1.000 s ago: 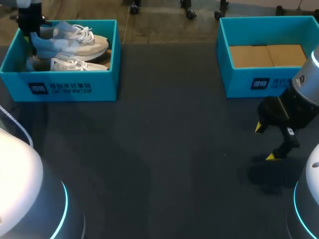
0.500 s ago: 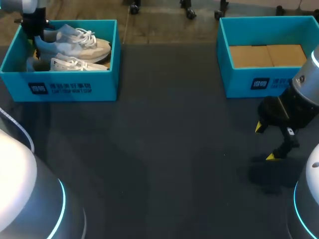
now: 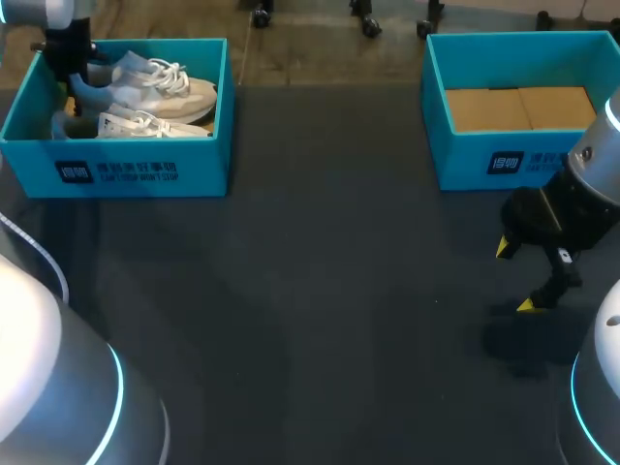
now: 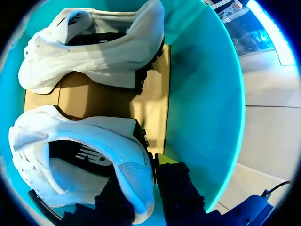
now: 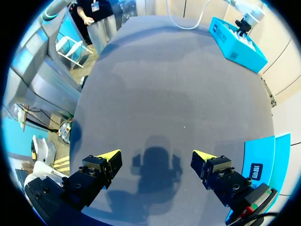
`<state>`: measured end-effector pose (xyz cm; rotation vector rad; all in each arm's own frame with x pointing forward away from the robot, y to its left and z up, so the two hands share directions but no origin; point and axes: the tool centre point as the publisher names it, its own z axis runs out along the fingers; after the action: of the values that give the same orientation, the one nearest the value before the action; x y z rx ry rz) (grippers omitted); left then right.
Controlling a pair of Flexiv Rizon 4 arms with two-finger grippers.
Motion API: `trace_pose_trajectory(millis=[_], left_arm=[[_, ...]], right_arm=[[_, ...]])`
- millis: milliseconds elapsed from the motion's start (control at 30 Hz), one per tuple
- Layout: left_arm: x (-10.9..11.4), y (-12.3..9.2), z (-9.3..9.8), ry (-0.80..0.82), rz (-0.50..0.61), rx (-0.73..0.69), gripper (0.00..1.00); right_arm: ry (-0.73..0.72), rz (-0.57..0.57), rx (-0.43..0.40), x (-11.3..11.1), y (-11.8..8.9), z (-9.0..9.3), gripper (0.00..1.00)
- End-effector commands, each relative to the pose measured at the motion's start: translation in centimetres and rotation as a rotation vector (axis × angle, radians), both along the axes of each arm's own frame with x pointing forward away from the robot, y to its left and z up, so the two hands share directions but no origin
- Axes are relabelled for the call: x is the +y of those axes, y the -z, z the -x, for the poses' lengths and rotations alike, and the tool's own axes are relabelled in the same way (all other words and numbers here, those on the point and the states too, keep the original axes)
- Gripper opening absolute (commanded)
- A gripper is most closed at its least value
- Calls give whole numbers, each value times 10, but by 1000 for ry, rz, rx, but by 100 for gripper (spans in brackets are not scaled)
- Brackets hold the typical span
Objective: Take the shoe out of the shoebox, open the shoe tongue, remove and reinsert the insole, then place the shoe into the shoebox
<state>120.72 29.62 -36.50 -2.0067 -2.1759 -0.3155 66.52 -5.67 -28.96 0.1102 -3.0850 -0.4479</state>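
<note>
A pale white-and-grey sneaker (image 3: 160, 87) lies in the open teal cardboard shoebox (image 3: 145, 170) at the far left of the dark grey counter (image 3: 310, 310), beside a second white sneaker (image 3: 145, 124). The jaws of the left arm (image 3: 58, 29) are clenched on the pale sneaker's heel collar. The jaws of the right arm (image 3: 591, 165) hang released above the counter's near right.

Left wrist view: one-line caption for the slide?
Left hand clamps the heel of the near shoe inside the teal shoebox, with the second shoe lying beyond it.

Place: robotics lab | signs: left arm (image 3: 39, 378), right arm (image 3: 596, 160) over dark tabletop (image 3: 320, 291) | props: shoebox (image 3: 136, 170), second shoebox (image 3: 504, 160)
</note>
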Motion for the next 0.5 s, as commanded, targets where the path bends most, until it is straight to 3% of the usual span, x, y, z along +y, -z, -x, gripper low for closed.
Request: trace_pose_trajectory(millis=[33, 167, 333, 467, 500], left_arm=[[3, -1, -10, 3, 20, 20, 33], [2, -5, -10, 9, 28, 16, 46], [1, -19, -7, 13, 64, 5, 79], [-4, -32, -2, 20, 75, -9, 100], [-5, -36, -1, 24, 82, -14, 100]], right_arm=[[0, 1, -1, 0, 1, 0, 100], [0, 1, -1, 0, 1, 0, 100], [0, 1, -1, 0, 1, 0, 100], [0, 1, -1, 0, 1, 0, 100], [0, 1, -1, 0, 1, 0, 100]])
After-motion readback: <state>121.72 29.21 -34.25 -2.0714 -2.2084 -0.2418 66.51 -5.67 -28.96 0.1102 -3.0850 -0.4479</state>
